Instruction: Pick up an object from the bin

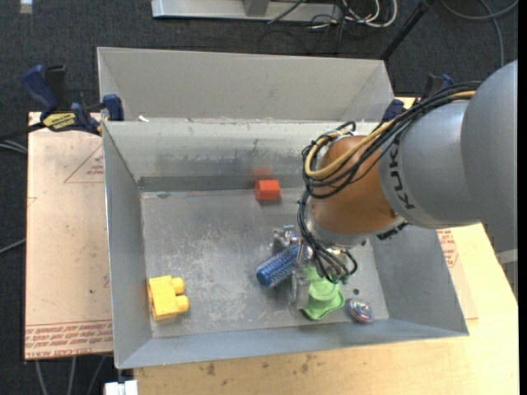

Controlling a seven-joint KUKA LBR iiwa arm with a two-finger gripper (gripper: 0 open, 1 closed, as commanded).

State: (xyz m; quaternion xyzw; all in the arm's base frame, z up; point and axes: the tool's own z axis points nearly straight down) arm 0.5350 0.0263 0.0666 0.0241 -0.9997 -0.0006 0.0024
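Green crumpled lump (323, 301) is lying by the bin's (123, 245) front wall, and I am seeing my pincer (298, 276) hanging right between it and a blue ribbed piece (276, 267); whether it is gaping or closed I cannot tell.

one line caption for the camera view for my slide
Arm's hand low in the grey bin, at a blue ridged piece and a green lump.

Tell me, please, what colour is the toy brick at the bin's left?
The toy brick is yellow; camera view.
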